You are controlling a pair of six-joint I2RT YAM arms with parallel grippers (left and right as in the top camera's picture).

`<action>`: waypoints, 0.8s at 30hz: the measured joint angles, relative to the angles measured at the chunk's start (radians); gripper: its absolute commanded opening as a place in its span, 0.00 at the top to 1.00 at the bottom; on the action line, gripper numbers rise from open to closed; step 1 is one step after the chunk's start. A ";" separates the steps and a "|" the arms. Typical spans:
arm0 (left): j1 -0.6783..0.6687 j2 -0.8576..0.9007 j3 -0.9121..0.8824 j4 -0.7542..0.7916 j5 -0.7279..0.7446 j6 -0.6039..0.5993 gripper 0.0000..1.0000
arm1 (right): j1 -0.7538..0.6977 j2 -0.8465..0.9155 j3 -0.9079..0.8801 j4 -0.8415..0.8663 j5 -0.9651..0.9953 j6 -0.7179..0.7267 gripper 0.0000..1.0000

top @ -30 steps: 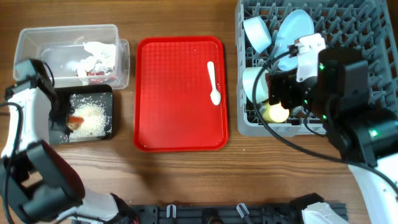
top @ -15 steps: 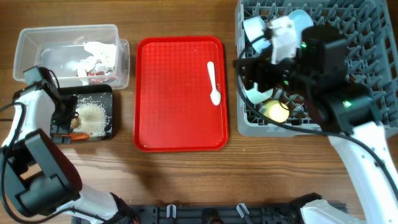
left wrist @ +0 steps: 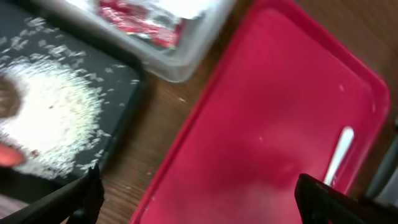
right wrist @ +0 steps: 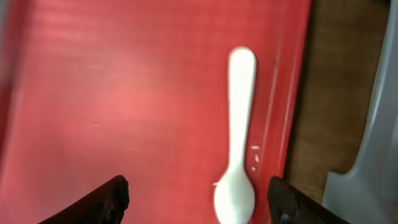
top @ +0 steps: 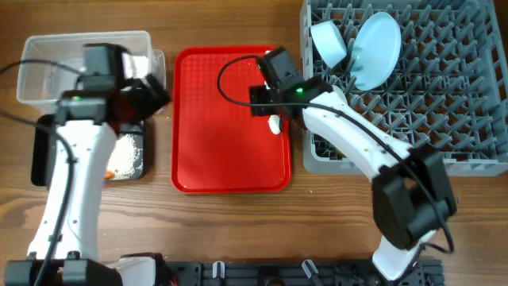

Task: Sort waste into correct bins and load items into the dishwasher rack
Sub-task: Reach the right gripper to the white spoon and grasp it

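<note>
Your spoon (right wrist: 239,134) lies flat on the red tray (right wrist: 112,81), straight beneath the right pincer (right wrist: 200,200), whose jaws stand wide and empty, set to straddle it. The rack (right wrist: 379,124) sits just right of it. The left pincer (left wrist: 202,196) gapes empty too.

The left arm (top: 75,159) was built of long white shell links joined by bulky black housings at the joints; its wrist block was black and boxy; the right arm (top: 349,139) was made the same way, a curved white link running between black joint housings; a small green light (top: 300,91) glowed on its black wrist block; a thin black cable (top: 221,79) arced out in a loop beside that wrist; the left tool (left wrist: 205,202) had two matte black fingers (left wrist: 84,199) with squared edges; the right tool (right wrist: 202,199) had fingers (right wrist: 112,196) of the same dark finish, their outlines blurred.
</note>
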 measured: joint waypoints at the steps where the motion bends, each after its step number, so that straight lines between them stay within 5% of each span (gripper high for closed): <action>1: -0.045 0.000 0.000 0.012 -0.009 0.010 0.00 | -0.001 0.019 0.000 -0.005 0.003 0.013 0.29; 13: -0.106 0.024 0.000 0.053 -0.022 -0.057 0.00 | -0.002 0.131 0.000 -0.087 -0.007 0.149 0.38; 24: -0.106 0.045 0.000 0.051 0.008 -0.061 0.00 | -0.013 0.165 0.003 -0.076 -0.087 0.185 0.71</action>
